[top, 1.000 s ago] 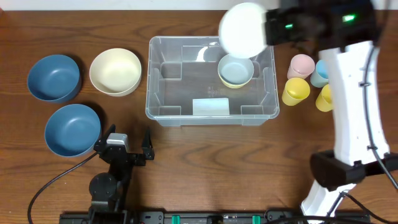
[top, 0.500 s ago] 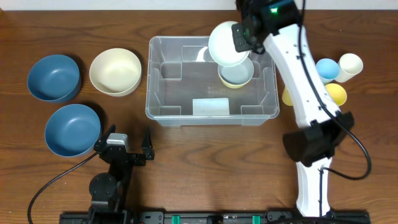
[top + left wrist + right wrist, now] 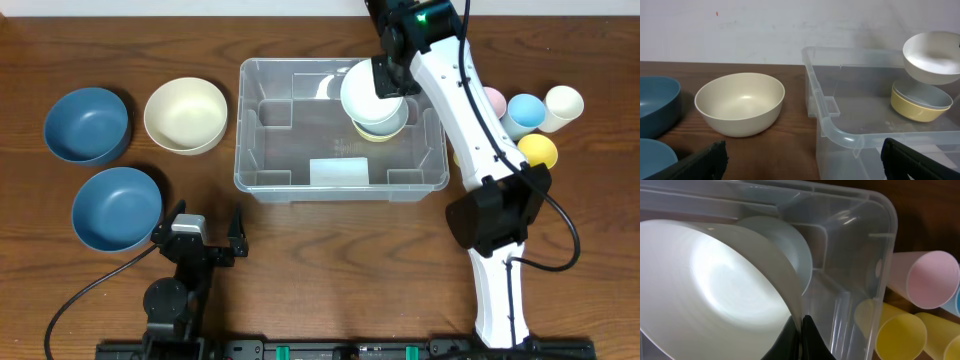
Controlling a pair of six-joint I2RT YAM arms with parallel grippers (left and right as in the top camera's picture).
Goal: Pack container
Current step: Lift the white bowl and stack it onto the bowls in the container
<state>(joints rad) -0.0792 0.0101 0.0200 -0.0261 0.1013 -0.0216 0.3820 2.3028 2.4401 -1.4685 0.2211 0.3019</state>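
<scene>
Here, right end effector (image 3: 801,330) clamped on a tilted white bowl (image 3: 368,95), above nested bowls (image 3: 921,100) inside the clear container (image 3: 262,186) on the table (image 3: 330,260), left end effector (image 3: 208,225) fingers apart, near the container's front.

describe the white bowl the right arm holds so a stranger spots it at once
Start at the large clear plastic rectangular container and go to its far right corner. There the right gripper pinches the rim of a tilted white round bowl above a pale blue bowl nested in a yellow bowl. It alone is held aloft.
</scene>
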